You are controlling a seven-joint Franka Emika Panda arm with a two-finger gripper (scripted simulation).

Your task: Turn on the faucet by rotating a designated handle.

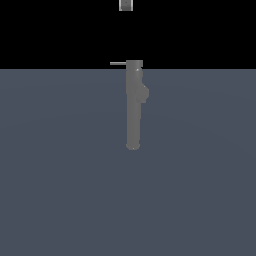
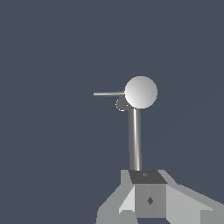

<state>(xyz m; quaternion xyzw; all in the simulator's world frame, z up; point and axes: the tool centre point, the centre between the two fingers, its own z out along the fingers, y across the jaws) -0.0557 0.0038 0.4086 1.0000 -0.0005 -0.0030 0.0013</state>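
Faucet (image 1: 133, 107) stands out as a long matte gray cylinder on the flat slate-blue floor (image 1: 60, 175), near the middle of the exterior view, its length running from a rounded end low down to a cap-like end that meets the black background. A small rounded bump swells from its side toward the exterior view's right, not far below the cap. From the cap a thin, short, light-gray handle (image 1: 118, 63) juts sideways toward the exterior view's left, far slimmer than the column and straight as a pin. In the wrist view the faucet (image 2: 141, 92) is seen end-on, its cap a smooth pale disc with soft shading, the handle (image 2: 108, 93) a fine rod beside it, and another slim rod reaching from the disc toward the gray, blocky, faceted hardware at the frame's edge. The gripper (image 1: 126, 5) shows only as a small gray block at the exterior view's top edge, well apart from the handle; whether its fingers are spread or closed I cannot tell. Bare floor surrounds the faucet on every side.
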